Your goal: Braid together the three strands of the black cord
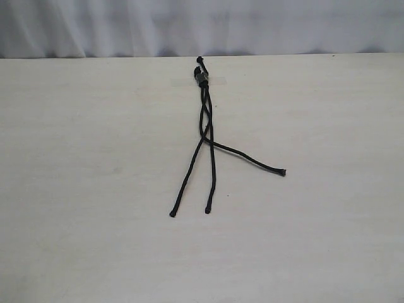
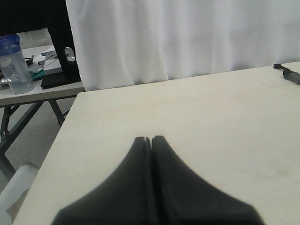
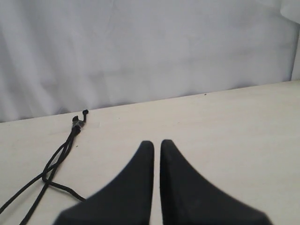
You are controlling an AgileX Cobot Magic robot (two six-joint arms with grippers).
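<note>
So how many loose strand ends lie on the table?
3, all in the exterior view: the left tip, the middle tip near it, the right tip splayed off alone. None seems hidden.

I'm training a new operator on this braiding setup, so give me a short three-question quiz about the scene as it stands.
1. True or false: the black cord is braided down to its tips.
2. Pick one: in the exterior view, the strand splayed farthest aside points A) left, B) right.
3. Fill in: both arms' jaws are ___, holding nothing.
Key: 1 false; 2 B; 3 shut.
</note>
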